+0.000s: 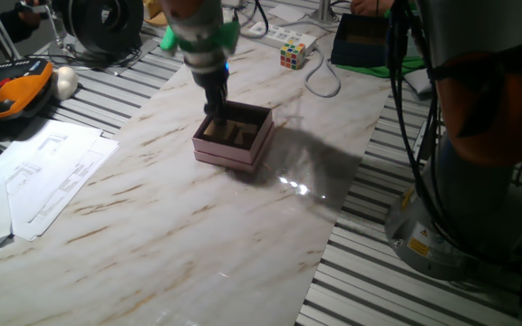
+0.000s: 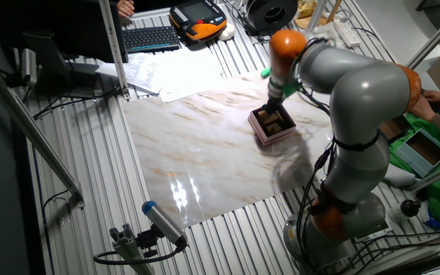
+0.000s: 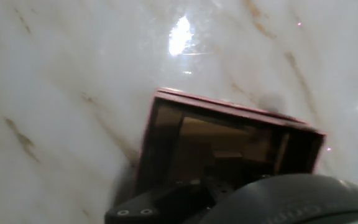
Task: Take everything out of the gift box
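The pink box [image 1: 234, 137] sits near the middle of the marble surface [image 1: 152, 226], with tan wooden blocks [image 1: 229, 132] inside it. The gripper [image 1: 216, 116] reaches down into the box at its 9 o'clock side (whether the jaws are open or closed cannot be told). A puzzle cube [image 1: 293, 51] lies well apart toward 1 o'clock.
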Controlling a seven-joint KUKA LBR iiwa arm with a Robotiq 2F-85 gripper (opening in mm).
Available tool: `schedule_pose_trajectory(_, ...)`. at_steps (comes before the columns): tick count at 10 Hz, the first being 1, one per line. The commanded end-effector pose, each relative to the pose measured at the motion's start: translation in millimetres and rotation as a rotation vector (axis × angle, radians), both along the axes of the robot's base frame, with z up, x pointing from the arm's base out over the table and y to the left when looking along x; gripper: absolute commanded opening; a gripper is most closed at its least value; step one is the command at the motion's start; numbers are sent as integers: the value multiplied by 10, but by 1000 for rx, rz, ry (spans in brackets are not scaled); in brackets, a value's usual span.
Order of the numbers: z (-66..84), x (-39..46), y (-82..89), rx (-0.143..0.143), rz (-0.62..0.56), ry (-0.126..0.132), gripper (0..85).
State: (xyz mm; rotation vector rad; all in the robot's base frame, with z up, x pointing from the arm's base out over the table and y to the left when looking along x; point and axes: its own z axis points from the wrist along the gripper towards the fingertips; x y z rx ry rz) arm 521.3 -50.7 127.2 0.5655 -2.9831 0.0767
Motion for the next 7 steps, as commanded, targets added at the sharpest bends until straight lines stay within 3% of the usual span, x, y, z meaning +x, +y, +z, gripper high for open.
schedule_pose_trajectory(1,145,52,-118,1,9,5,0)
schedule_pose_trajectory(3,358,291,-594,-17,59,6,0)
schedule_pose_trajectory(4,368,337,-736,-38,69,-20,0)
schedule_pose_trajectory(5,345,365,-825,-38,67,-33,340)
schedule_pose_trajectory(6,326,389,-873,-38,71,-37,510)
schedule_pose_trajectory(7,325,412,-923,-43,71,-37,510)
